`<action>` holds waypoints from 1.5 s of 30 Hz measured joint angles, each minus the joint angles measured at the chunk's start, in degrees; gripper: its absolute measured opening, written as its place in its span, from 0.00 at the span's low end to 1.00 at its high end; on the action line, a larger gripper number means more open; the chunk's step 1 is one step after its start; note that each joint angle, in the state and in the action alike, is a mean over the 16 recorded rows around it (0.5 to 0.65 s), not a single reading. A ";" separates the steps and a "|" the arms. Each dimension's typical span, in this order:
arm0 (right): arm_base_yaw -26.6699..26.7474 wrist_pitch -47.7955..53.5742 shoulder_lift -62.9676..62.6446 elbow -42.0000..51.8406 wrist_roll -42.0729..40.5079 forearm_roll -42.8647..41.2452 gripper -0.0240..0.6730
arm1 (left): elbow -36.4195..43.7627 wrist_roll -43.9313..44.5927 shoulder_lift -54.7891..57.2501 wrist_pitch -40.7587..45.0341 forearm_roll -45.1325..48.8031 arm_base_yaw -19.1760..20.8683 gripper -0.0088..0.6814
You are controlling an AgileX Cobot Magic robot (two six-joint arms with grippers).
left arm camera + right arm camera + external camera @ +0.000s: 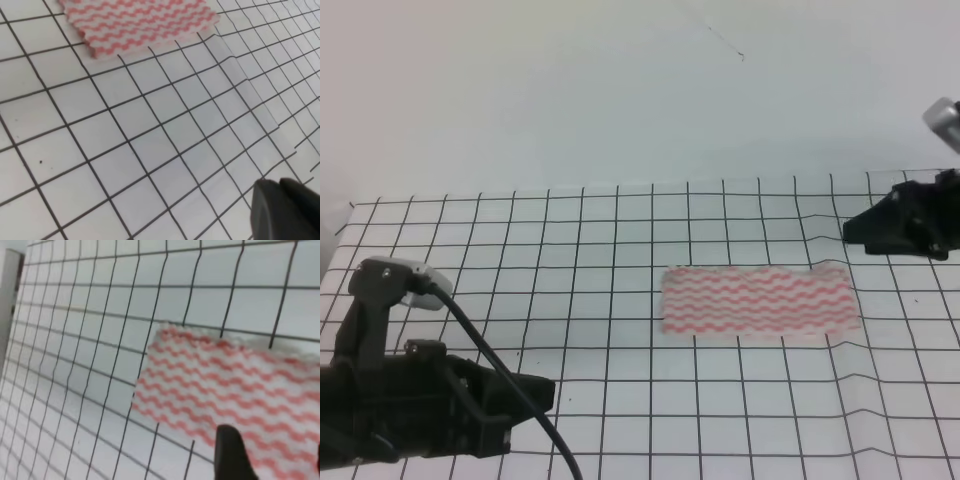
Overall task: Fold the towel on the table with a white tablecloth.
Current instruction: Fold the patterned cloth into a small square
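Observation:
The towel [758, 301], with red-pink and white wavy stripes, lies flat as a long strip right of centre on the table's white grid tablecloth [570, 260]. Its near edge shows stacked layers in the left wrist view [140, 22]. My left gripper [542, 392] is low at the front left, well away from the towel. Its dark fingertips [280, 200] show pressed together and hold nothing. My right gripper [852, 229] hovers just beyond the towel's far right corner. In the right wrist view its fingers [230, 452] stand apart above the towel [210, 385], and it holds nothing.
The tablecloth has raised wrinkles to the right of the towel [855, 375], which also show in the left wrist view [240, 80]. A pale wall [620, 90] stands behind the table. The left arm's cable [500, 385] loops over the front left.

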 joint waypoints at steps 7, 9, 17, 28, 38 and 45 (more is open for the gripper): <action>-1.51 4.78 6.59 -3.99 -1.74 1.38 0.54 | 0.00 -0.09 0.00 0.63 -0.59 0.00 0.01; -1.52 5.01 7.89 -4.74 -1.21 0.62 0.53 | 0.00 -0.17 0.00 0.68 -0.69 0.00 0.01; -1.52 3.87 10.39 -6.82 2.77 -5.47 0.53 | 0.00 -0.56 0.01 1.25 -0.74 0.00 0.01; -1.52 0.84 11.13 -7.40 6.39 -11.30 0.53 | 0.00 -0.98 0.01 2.80 -0.78 0.00 0.01; -1.49 0.63 13.34 -7.40 3.96 -5.99 0.53 | 0.00 -1.15 0.01 3.08 -0.78 0.00 0.01; -1.45 1.20 14.35 -7.40 2.46 -3.85 0.53 | 0.00 -1.20 0.01 3.08 -0.78 0.00 0.01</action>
